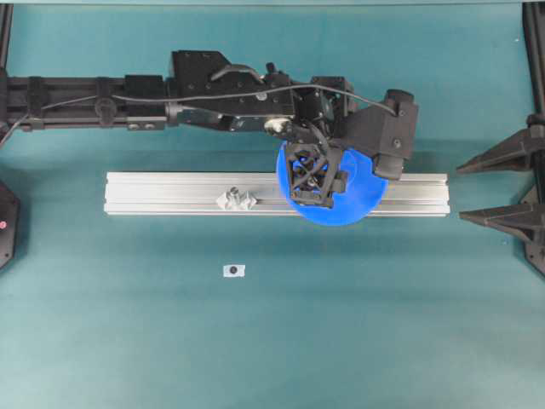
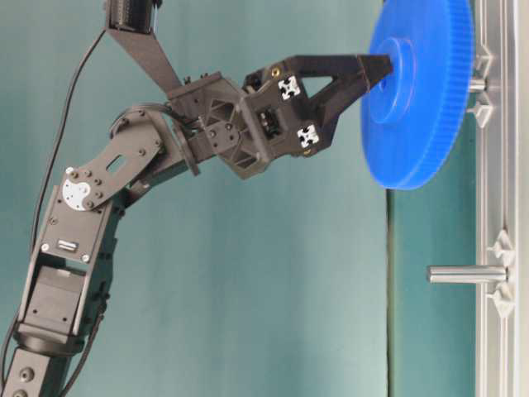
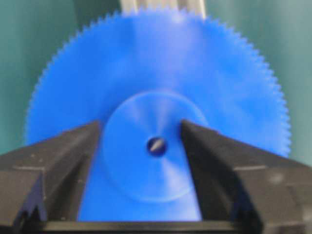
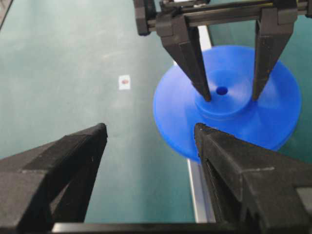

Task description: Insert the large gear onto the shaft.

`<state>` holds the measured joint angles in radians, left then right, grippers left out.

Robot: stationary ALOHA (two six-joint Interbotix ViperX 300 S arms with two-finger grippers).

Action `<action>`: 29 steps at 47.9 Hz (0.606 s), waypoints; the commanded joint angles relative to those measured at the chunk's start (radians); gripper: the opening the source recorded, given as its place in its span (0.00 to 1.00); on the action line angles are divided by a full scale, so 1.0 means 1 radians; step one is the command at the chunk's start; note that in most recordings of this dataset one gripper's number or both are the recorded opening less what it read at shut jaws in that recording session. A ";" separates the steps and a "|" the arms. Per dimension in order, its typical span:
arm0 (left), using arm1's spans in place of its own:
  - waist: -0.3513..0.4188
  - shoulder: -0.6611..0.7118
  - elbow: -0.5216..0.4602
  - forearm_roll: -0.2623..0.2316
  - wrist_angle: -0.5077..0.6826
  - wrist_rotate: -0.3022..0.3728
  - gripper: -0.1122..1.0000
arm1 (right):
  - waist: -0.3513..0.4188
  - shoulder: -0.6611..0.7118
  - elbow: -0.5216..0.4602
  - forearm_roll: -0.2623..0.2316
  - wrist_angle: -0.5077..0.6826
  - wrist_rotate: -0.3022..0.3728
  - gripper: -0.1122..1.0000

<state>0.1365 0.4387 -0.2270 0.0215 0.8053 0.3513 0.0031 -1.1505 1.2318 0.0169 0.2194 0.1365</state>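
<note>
Black fingers [image 3: 58, 161] of the left gripper [image 3: 141, 139] are being seen closest in the left wrist view, standing on either side of the raised hub of the large gear [image 3: 156, 83]. They are spread about as wide as the hub; whether they are pressing on it or just clear of it cannot be told. The gear is being carried on the shaft [image 3: 157, 145], whose silvery tip is showing inside the centre hole. From table level, the gear [image 2: 413, 107] is sitting over the aluminium rail [image 2: 496, 198], with the shaft [image 2: 477, 83] visible between gear and rail. A second, lookalike pin [image 2: 467, 274] is standing bare farther along the rail. From overhead, the left gripper [image 1: 313, 175] is hanging over the gear [image 1: 362, 200]. The right gripper [image 4: 151, 161] is being held wide open, well apart from the gear, with nothing between its fingers. A small white tag [image 1: 233, 270] is lying on the green table [image 1: 128, 341].
</note>
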 commanded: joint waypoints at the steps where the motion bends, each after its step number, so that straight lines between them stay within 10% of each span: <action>1: 0.006 -0.015 -0.005 0.002 -0.003 0.000 0.73 | 0.006 0.006 -0.023 0.000 -0.009 0.009 0.80; 29: 0.028 -0.097 0.060 0.002 0.005 0.000 0.73 | 0.006 0.008 -0.023 0.002 -0.009 0.009 0.80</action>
<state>0.1580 0.3850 -0.1595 0.0199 0.8130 0.3513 0.0077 -1.1505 1.2333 0.0169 0.2194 0.1365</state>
